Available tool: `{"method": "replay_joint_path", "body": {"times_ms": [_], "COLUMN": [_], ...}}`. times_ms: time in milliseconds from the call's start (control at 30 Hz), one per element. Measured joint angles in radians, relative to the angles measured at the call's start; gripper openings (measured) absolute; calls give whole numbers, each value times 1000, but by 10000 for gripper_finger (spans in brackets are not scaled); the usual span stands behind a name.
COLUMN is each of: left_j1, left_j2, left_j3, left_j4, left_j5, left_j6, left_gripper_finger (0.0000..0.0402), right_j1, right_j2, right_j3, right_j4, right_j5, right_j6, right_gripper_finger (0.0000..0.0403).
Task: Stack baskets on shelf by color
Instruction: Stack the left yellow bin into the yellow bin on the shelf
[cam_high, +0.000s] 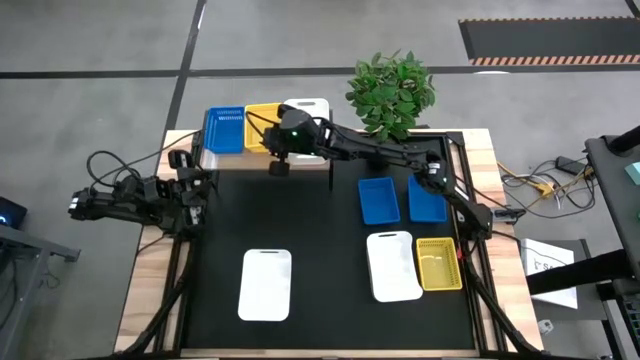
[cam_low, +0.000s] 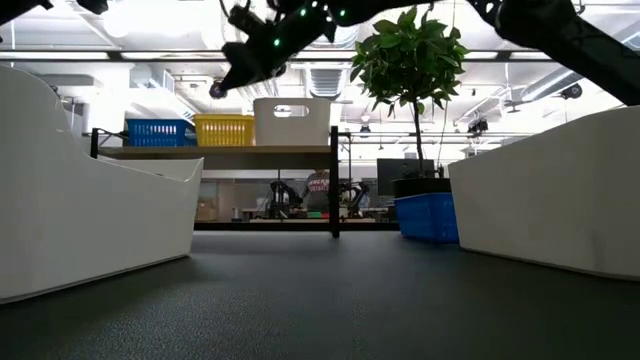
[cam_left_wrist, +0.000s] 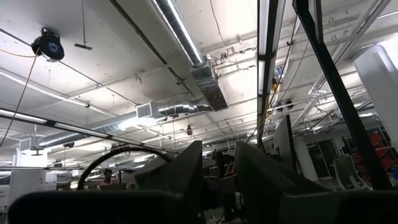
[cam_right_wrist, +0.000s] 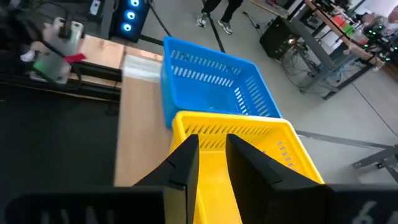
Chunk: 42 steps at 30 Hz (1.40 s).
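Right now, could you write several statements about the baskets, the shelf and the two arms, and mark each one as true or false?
1. Three baskets stand on the shelf: the blue basket, the yellow basket and the white basket. True.
2. The right gripper is over the shelf end of the table, near the yellow basket. True.
3. Two blue baskets lie on the black table. True.
4. Both yellow baskets are on the shelf. False: one yellow basket lies on the table, beside a white basket.
5. The left gripper holds a white basket. False: it holds nothing and waits at the table's left edge.
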<state>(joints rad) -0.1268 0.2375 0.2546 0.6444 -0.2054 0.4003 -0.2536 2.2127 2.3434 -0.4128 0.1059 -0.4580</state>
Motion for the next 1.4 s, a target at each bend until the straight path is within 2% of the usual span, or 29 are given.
{"method": "replay_joint_path", "body": {"times_ms": [167, 333, 500, 567, 667, 800, 933, 1167, 1267, 1400], "left_j1": [0, 0, 1, 1, 1, 5, 32, 221, 340, 521], "left_j2": [11, 55, 170, 229, 307, 398, 512, 692, 774, 875], "left_j3": [0, 8, 49, 71, 131, 255, 407, 721, 829, 949], "left_j4": [-8, 0, -1, -11, -67, -225, -457, -938, -1138, -1302], "left_j5": [1, -24, -118, -174, -266, -339, -393, -419, -367, -160], "left_j6": [-1, 0, 0, 0, -1, -2, -2, -53, -54, -20], "left_gripper_finger": [80, 76, 37, 12, 4, 1, 0, 0, 0, 0], "right_j1": [30, 80, 140, 171, 227, 295, 350, 421, 439, 450], "right_j2": [-66, -151, -236, -276, -362, -501, -625, -776, -810, -839], "right_j3": [0, 0, -25, -84, -216, -400, -565, -758, -816, -869], "right_j4": [-131, -373, -641, -677, -669, -617, -549, -478, -454, -436], "right_j5": [-1, -3, -9, -8, -9, -3, 29, 82, 85, 80], "right_j6": [-21, -23, 84, 132, 184, 260, 326, 377, 379, 376], "right_gripper_finger": [69, 51, 15, 11, 9, 9, 9, 9, 9, 9]}}
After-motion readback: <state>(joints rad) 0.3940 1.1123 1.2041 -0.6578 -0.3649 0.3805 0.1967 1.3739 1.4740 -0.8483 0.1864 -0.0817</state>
